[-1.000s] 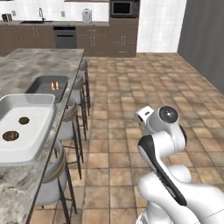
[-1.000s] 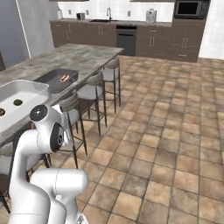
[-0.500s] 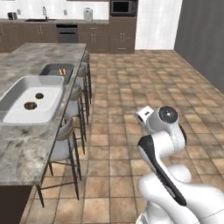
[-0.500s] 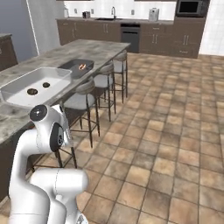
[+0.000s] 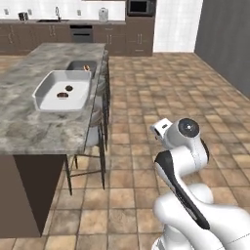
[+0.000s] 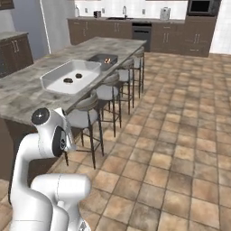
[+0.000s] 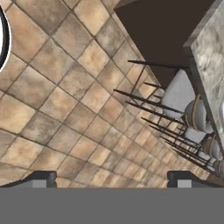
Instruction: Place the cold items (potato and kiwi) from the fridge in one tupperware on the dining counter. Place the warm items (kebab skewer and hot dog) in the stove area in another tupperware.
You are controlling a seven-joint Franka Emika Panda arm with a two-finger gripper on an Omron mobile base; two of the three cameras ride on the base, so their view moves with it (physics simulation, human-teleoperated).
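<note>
Dining counter (image 5: 29, 122): mottled grey-beige stone top, dark brown side panel
Near tupperware (image 5: 46, 87): white, two small dark brown items inside
Far tupperware (image 5: 77, 65): dark grey, small reddish-brown contents
Stools (image 6: 84, 118): pale grey cushions, thin black legs
Floor (image 5: 161, 93): terracotta tiles in tan, orange and brown, dark grout lines
Back cabinets (image 6: 113, 29): dark brown fronts
Rear wall (image 6: 135, 6): white tiling
Arm (image 5: 183, 161): white shell, dark joints
</note>
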